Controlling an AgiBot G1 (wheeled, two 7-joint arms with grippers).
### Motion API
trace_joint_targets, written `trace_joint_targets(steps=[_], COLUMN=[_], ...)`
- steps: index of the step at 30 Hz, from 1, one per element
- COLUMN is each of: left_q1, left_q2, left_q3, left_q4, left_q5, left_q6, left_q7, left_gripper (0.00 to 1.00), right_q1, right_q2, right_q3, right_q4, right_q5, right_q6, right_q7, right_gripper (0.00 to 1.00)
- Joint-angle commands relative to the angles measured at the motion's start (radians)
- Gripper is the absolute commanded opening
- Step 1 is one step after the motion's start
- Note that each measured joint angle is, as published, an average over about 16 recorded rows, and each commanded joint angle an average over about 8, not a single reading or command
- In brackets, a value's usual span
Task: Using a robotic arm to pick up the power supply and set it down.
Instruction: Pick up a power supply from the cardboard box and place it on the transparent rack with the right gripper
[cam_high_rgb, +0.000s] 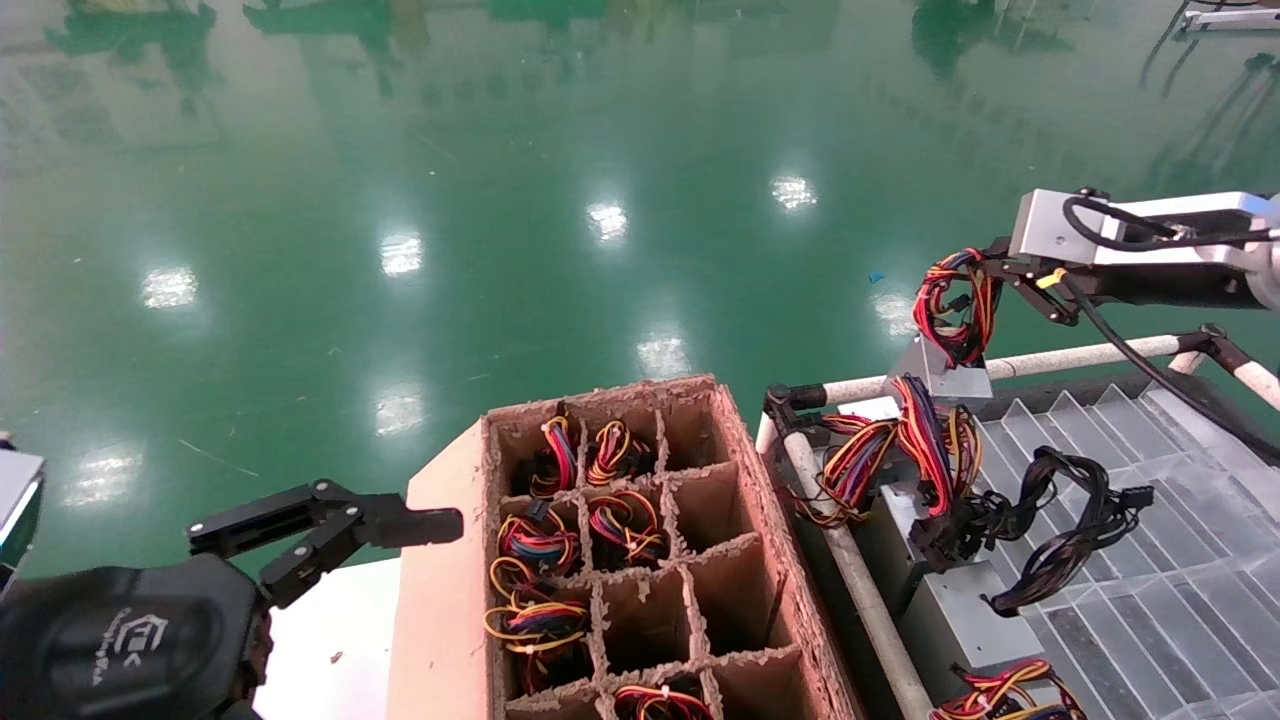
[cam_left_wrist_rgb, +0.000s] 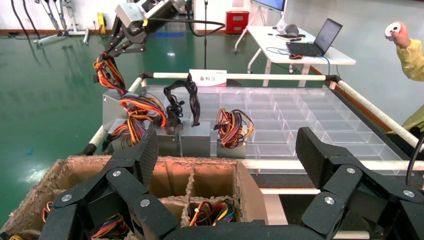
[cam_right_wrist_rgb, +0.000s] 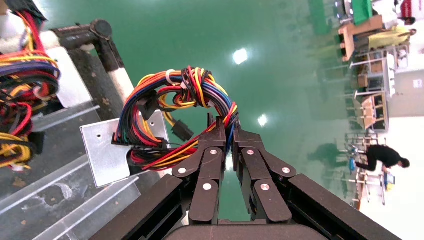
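Power supply (cam_high_rgb: 945, 362) above rack rail (cam_high_rgb: 1080, 354)

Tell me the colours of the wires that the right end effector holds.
Red, yellow, orange, blue and purple wires, with some black; the right wrist view shows them best.

Head view high, angled down over cardboard crate (cam_high_rgb: 640, 560) and clear tray (cam_high_rgb: 1150, 560), left wrist view low behind crate facing tray (cam_left_wrist_rgb: 310, 120), right wrist view close on wire bundle (cam_right_wrist_rgb: 180, 115), tray corner shared

The divided carton (cam_high_rgb: 640, 560) stands left of the railed tray (cam_high_rgb: 1150, 560).
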Motion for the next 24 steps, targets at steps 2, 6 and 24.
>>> trace_joint_targets(steps=[2,6,24], left_q1=[0.0,0.0,0.0], left_q2=[0.0,0.0,-0.001], left_q3=[0.0,0.0,0.001], left_q4=[0.0,0.0,0.0], left_q5=[0.0,0.0,-0.001], left_q6=[0.0,0.0,-0.001], left_q7=[0.0,0.0,0.001], left_gripper=[1.0,1.0,1.0], right_q1=[-0.009,-0.014,-0.022], right_q2=[0.007,0.016,0.003], right_q3=[0.003,0.008,0.029], right_q4=[-0.002,-0.003,0.006], right_q5=[0.004,0.012,0.041], right_q6=[0.005,-0.007,-0.028], right_q7=[0.001,0.004,0.031], right_gripper=[0.0,0.0,0.0])
